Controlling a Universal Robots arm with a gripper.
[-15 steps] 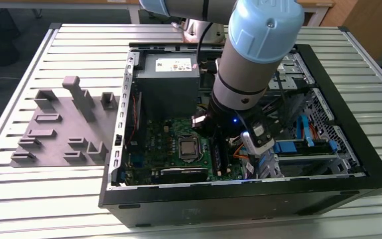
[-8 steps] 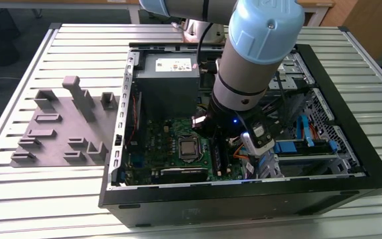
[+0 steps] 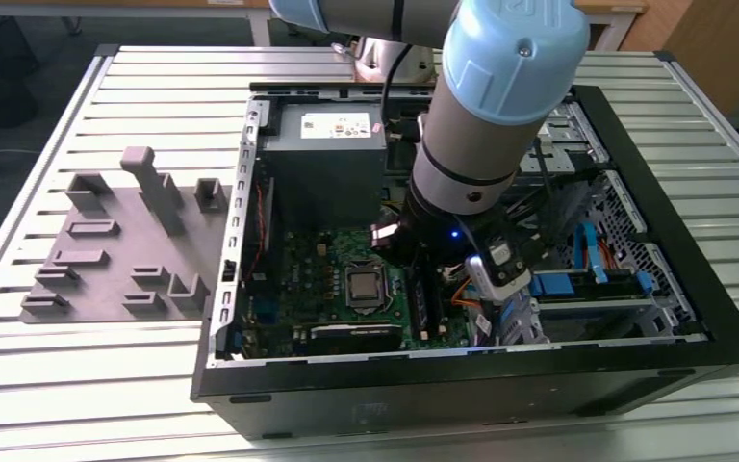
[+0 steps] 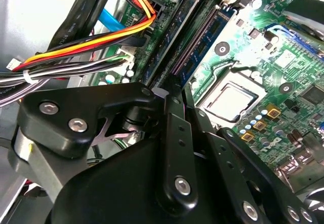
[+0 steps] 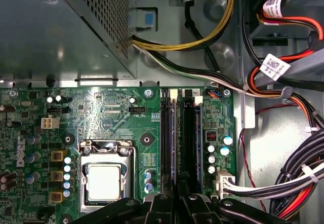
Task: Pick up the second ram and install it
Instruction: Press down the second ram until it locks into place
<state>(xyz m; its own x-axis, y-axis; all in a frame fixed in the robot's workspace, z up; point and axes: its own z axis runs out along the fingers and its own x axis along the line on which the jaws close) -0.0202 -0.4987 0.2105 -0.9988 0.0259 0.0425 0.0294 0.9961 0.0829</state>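
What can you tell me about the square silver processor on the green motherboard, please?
The square silver processor lies flat in its socket on the green motherboard. Its top looks like bare, dull metal with nothing mounted on it. A grey metal retention frame borders it and seems to clamp its edges. Small blue capacitors stand on one side, long black memory slots on the other, all inside the open black computer case.

The black gripper (image 4: 174,89) reaches down over the green motherboard (image 4: 283,57), its fingers closed edge-on around a thin dark board, apparently the second ram (image 4: 195,44), standing beside a long black slot (image 4: 169,34). The silver processor (image 4: 230,100) sits nearby; coloured cables (image 4: 91,41) run alongside.
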